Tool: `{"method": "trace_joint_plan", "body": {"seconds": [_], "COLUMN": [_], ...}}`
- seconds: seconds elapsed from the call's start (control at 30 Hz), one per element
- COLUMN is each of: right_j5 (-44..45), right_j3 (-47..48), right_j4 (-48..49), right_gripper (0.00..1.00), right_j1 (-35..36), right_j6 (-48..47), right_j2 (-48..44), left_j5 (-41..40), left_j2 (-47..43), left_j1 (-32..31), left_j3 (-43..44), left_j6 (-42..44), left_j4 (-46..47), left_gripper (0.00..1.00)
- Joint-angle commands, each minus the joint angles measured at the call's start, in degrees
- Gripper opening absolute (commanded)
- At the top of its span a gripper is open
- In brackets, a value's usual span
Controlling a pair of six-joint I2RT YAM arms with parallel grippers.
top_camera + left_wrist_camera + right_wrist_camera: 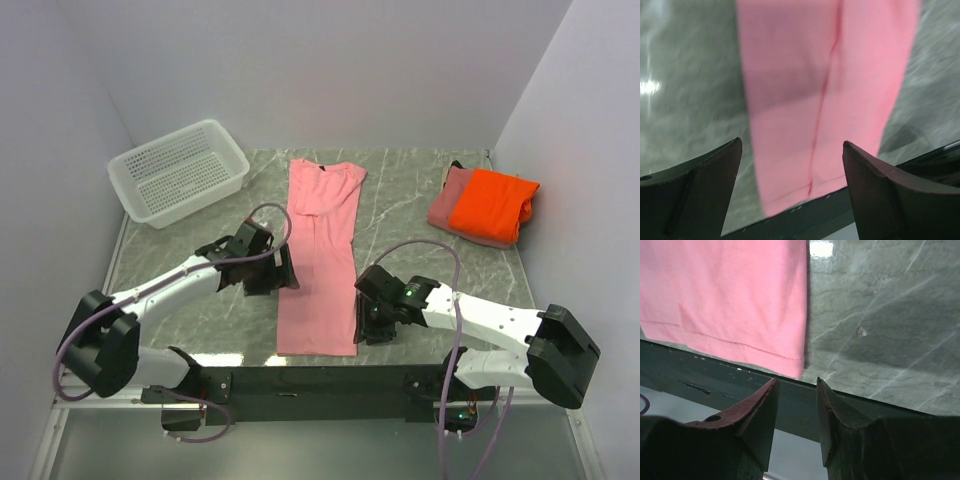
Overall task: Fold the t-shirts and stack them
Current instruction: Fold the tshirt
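Grey marbled worktop (410, 200) lay under both pincers. The left pincer (792, 145) gaped wide, empty; the right pincer (797, 382) stood parted, grasping nothing. Between them stretched the long light pink cloth t-shirt (322, 250). Well beyond the right pincer, the folded bright orange t-shirt (490, 203) rested on the folded dusty rose t-shirt (445, 207).

The right end effector (797, 382) hangs with its fingers (760, 410) slightly parted and nothing between them. Just beyond it, the hemmed corner of the light pink t-shirt (730, 295) lies on the grey marbled surface (880, 315).
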Motion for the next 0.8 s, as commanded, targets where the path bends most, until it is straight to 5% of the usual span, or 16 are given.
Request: {"method": "trace_joint_plan", "body": {"seconds": [0.0,0.33,0.77], "right_j5": [-0.7,-3.0,0.1], "right_j3": [-0.7,-3.0,-3.9], "right_j4": [3.1,7.9,7.6], "right_gripper": [0.44,0.44,0.44], "right_j1": [0.6,3.4,7.7], "right_j6": [1.1,3.3,7.3], "right_j2": [-0.4,3.8,9.3], "left_j5": [-3.1,-1.8,-2.7], "left_j2": [-6.7,-17.2,-21.5], "left_j1": [-1.2,-1.7,-3.7], "left_j3": [-3.3,-13.6,-15.9], "left_j6": [-3.0,-6.4,-7.8], "left_j4": [-2.5,-5.0,-6.5], "left_gripper": [0.87,0.87,0.86]}}
